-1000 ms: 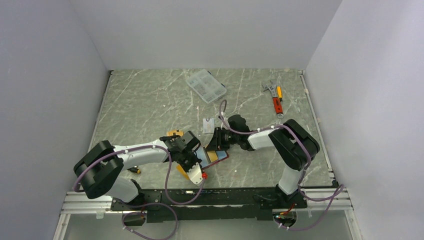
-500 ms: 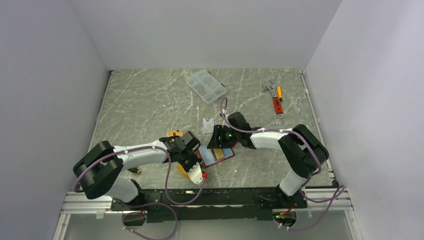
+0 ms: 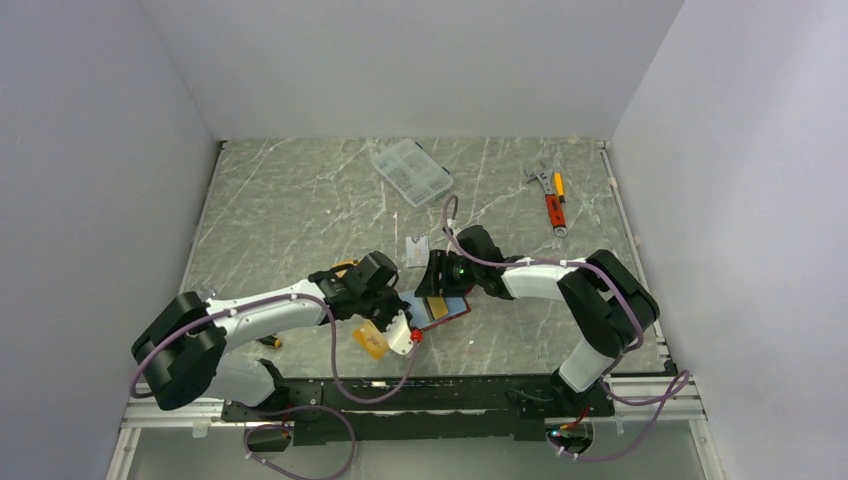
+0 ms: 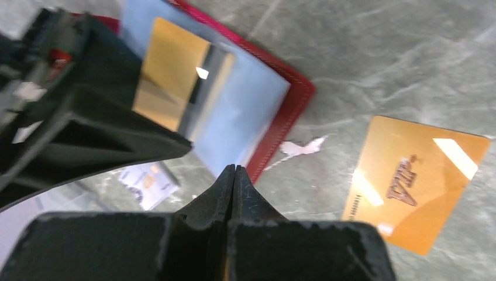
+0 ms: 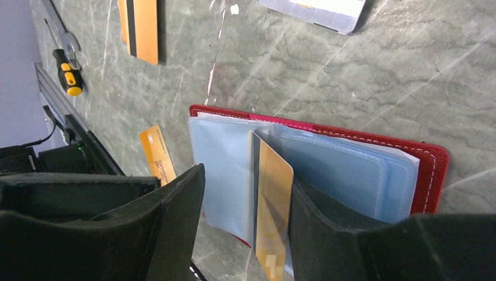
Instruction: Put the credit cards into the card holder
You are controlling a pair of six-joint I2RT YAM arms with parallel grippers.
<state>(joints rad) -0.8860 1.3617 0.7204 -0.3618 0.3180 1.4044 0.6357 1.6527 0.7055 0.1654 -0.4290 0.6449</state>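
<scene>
Here the red card holder (image 3: 455,312) lies open at the near middle of the table (image 3: 300,200). An orange-gold card (image 5: 274,193) stands on edge in its light blue inside. The right gripper (image 5: 248,199) straddles that card, jaws apart. The left gripper (image 4: 234,175), pinched closed on nothing, hovers just near-left of the holder, beside a loose gold card (image 4: 412,181).
</scene>
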